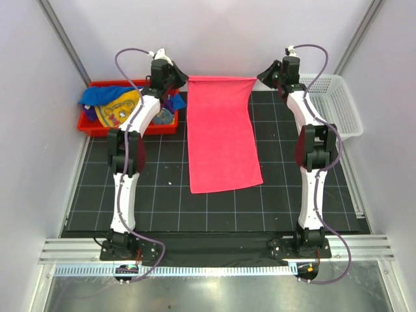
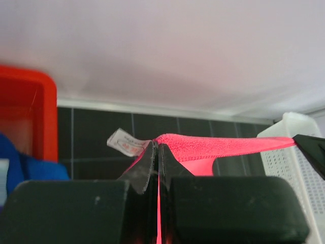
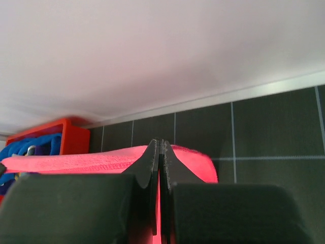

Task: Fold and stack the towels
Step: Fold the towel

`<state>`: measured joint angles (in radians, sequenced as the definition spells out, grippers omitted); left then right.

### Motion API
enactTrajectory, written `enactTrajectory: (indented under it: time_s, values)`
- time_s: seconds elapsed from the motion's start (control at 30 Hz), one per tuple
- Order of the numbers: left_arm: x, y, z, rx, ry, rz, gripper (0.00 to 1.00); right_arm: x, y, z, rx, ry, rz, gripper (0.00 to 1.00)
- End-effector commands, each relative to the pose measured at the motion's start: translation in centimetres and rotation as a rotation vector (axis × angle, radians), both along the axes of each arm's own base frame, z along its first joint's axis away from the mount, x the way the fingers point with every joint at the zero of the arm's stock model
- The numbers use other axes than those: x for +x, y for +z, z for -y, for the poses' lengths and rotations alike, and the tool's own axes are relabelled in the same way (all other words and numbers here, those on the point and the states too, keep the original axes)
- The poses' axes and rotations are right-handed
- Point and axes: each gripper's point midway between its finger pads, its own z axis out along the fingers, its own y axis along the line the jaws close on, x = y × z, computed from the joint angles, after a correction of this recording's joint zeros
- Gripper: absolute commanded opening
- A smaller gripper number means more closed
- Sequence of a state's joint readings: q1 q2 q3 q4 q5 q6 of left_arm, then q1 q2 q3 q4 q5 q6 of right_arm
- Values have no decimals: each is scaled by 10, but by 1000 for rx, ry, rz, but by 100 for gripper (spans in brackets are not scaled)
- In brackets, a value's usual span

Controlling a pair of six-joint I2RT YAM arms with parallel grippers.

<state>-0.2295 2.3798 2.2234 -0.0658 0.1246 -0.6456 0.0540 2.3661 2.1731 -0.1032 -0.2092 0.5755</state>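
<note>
A hot pink towel (image 1: 221,133) lies spread lengthwise on the black grid mat, its far edge lifted and stretched between both grippers. My left gripper (image 1: 175,83) is shut on the towel's far left corner (image 2: 175,142), next to a white care label (image 2: 124,142). My right gripper (image 1: 268,76) is shut on the far right corner (image 3: 190,158). The near edge of the towel rests on the mat. Several other towels, bright blue (image 1: 101,96), yellow-orange (image 1: 120,107) and purple (image 1: 174,103), lie heaped in the red bin.
The red plastic bin (image 1: 91,127) stands at the back left, and it also shows in the left wrist view (image 2: 30,112). A white mesh basket (image 1: 338,104) stands at the back right. White walls close the back and sides.
</note>
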Motion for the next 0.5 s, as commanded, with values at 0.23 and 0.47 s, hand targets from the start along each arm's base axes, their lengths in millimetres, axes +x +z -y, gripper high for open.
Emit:
enactTrajectory:
  time_s: [0.23, 0.47]
  values:
    - [-65, 29, -22, -10, 12, -50, 0, -58, 60, -4, 39, 46, -16, 1]
    - [-110, 4, -29, -21, 13, -161, 0, -103, 20, -3, 31, 53, -182, 1]
